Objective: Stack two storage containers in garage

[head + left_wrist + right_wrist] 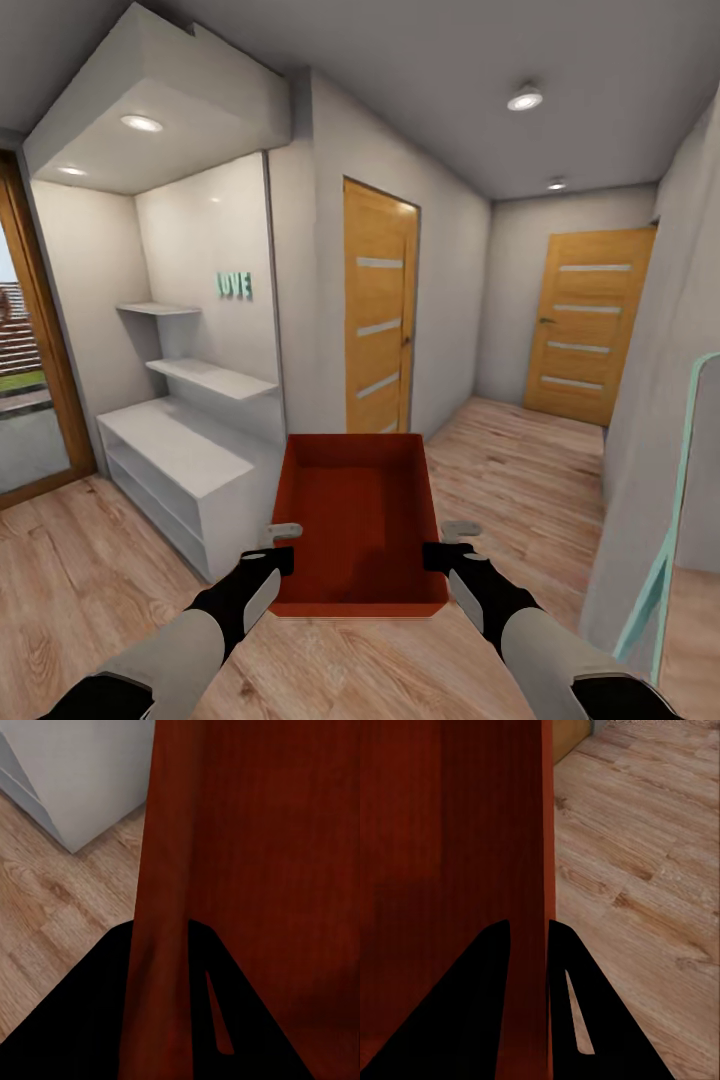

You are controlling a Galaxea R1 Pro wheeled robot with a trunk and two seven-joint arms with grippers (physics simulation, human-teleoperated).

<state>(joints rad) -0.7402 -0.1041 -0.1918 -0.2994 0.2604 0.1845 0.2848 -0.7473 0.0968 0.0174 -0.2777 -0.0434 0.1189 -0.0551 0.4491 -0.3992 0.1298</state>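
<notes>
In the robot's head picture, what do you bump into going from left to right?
White shelf unit → left gripper → red-orange storage container → right gripper → far wooden door → mint-framed mirror.

The storage container (360,520) between the left tool (283,545) and the right tool (447,543) is red-orange and plain. Both tools are black. Beyond them, the floor (520,450) is light wood planks, the doors (590,320) orange-brown with pale stripes, the shelf unit (180,450) white.
</notes>
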